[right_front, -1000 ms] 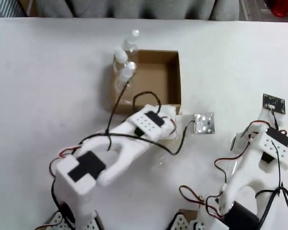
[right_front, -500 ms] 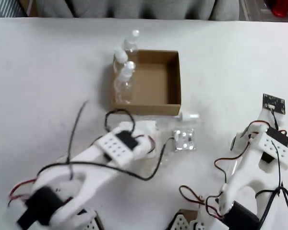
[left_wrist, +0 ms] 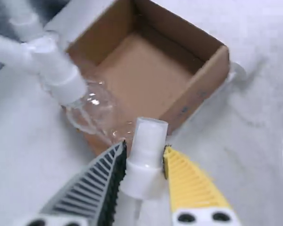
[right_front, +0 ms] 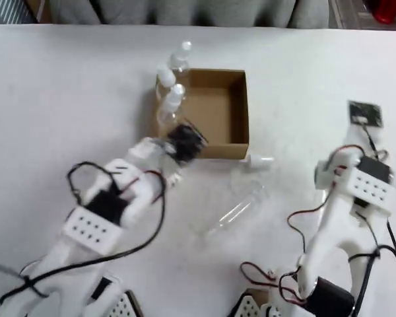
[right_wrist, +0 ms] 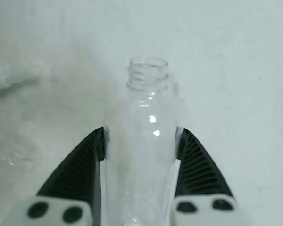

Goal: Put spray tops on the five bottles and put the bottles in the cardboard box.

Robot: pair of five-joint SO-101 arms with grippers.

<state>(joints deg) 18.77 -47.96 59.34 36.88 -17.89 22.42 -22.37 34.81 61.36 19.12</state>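
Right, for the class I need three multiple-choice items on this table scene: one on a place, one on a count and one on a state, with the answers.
1. Where does the loose spray top lie?
A. inside the cardboard box
B. on the table just outside the box
C. on a plate

2. How many topped bottles stand upright by the box?
A. one
B. five
C. three

3. The bottle in the right hand is:
A. open-necked, with no top
B. fitted with a spray top
C. full of blue liquid

Answers:
1. B, it lies on the tabletop by the box's near corner.
2. C, three white tops rise there in the high view.
3. A, the right wrist view shows its bare threaded neck.
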